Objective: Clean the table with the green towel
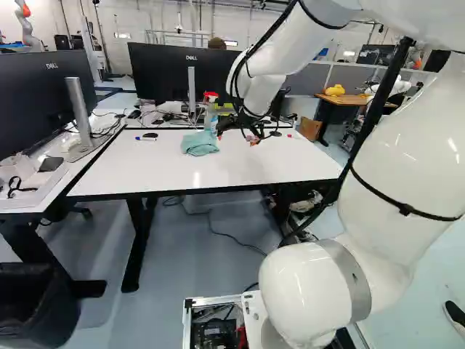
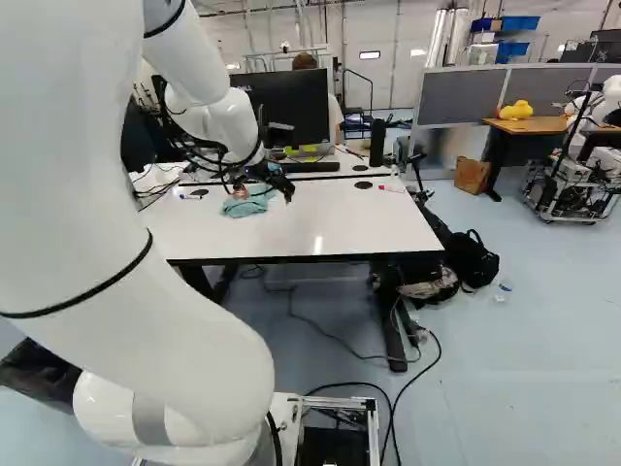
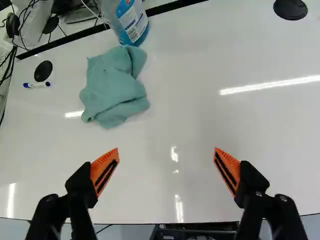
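The gripper (image 1: 251,136) hangs over the white table (image 1: 240,171), right of the towel in the left base view. It stands wide open in the wrist view, the gripper (image 3: 166,150) having only bare tabletop between its orange pads. Crumpled, the green towel (image 3: 114,87) lies flat on the table ahead of the fingers, nearer the finger on the marker's side, touching neither. In the right base view the towel (image 2: 243,206) is partly hidden by the arm.
A spray bottle (image 3: 131,22) with blue liquid stands just beyond the towel. A blue-capped marker (image 3: 36,85) and a black disc (image 3: 43,71) lie beside it. Monitors (image 1: 163,73) rise behind the table. A red-capped marker (image 2: 390,189) lies near the far right edge. Another robot (image 2: 606,102) stands farther off.
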Motion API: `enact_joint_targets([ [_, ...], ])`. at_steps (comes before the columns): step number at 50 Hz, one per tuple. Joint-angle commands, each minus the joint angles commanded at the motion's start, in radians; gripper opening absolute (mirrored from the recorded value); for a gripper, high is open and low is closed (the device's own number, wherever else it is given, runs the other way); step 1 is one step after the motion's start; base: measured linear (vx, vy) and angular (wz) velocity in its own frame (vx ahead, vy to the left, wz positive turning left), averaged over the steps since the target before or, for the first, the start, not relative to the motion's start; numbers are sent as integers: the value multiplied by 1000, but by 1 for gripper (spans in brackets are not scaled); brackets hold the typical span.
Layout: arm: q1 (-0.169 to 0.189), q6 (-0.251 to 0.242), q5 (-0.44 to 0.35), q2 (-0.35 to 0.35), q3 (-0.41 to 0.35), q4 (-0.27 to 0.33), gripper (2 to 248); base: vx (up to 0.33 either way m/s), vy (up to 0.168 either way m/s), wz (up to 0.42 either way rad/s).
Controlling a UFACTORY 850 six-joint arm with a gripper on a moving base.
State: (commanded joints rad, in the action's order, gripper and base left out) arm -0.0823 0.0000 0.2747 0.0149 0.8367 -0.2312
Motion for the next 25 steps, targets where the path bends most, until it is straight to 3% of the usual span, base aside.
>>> enact_joint_targets([
  [25, 9, 0, -128, 29, -83, 26, 247, 0, 0, 0],
])
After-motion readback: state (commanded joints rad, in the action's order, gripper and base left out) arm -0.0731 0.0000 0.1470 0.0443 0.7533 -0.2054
